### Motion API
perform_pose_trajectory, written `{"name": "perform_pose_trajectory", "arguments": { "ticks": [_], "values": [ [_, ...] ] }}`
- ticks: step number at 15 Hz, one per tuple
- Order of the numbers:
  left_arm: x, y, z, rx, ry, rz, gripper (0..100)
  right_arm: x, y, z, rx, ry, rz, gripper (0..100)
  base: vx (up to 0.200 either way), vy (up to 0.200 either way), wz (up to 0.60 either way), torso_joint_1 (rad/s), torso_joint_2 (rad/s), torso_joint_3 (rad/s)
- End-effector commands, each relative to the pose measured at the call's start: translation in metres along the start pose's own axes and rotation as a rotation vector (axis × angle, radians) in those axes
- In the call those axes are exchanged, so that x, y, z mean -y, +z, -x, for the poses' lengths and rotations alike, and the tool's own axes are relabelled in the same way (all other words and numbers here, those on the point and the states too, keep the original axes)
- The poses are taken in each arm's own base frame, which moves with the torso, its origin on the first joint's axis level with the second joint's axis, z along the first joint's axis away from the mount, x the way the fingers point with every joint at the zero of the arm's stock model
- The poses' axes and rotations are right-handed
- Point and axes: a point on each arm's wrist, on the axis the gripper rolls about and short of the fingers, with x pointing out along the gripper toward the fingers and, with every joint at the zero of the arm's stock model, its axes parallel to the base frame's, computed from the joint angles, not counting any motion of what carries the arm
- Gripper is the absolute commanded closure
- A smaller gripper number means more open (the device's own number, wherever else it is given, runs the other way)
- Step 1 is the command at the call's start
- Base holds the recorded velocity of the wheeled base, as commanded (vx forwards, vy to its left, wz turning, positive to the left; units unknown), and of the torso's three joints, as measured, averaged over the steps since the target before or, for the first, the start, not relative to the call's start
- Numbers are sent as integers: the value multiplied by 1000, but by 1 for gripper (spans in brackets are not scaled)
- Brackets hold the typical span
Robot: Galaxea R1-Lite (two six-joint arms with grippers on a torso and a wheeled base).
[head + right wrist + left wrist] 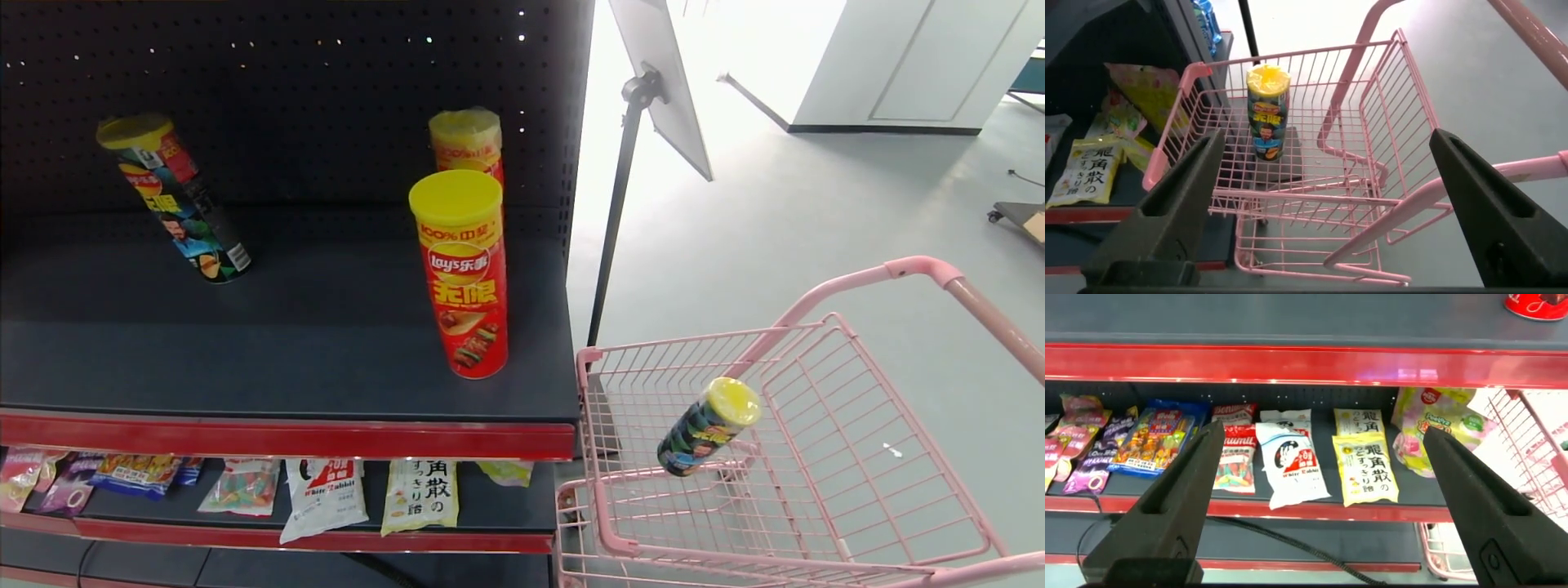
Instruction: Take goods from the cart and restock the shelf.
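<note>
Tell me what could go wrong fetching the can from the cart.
The can stands close to the cart's wire wall, so the open right pincer might snag the wire or tip it. The red can stands near the shelf's front edge by the cart; a careless swing could knock it off.

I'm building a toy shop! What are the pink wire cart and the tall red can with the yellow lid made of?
The pink wire cart looks like metal, coated glossy pink: thin crossing rods, bent tube handle. The tall red can seems printed cardboard, hard to be sure; its yellow lid looks like smooth plastic.
</note>
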Motion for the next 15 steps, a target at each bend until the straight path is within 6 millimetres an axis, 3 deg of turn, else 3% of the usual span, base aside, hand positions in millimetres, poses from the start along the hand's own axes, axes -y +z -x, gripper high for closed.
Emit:
{"name": "perform_pose_trajectory", "arguments": {
  "ticks": [1, 15],
  "values": [
    [0, 0, 0, -2, 1, 0, 0, 0, 0, 0, -1, 0, 0, 0, 0, 0, 0, -119, 305, 159],
    [0, 0, 0, -2, 1, 0, 0, 0, 0, 0, -5, -3, 0, 0, 0, 0, 0, -154, 363, 210]
  ]
}}
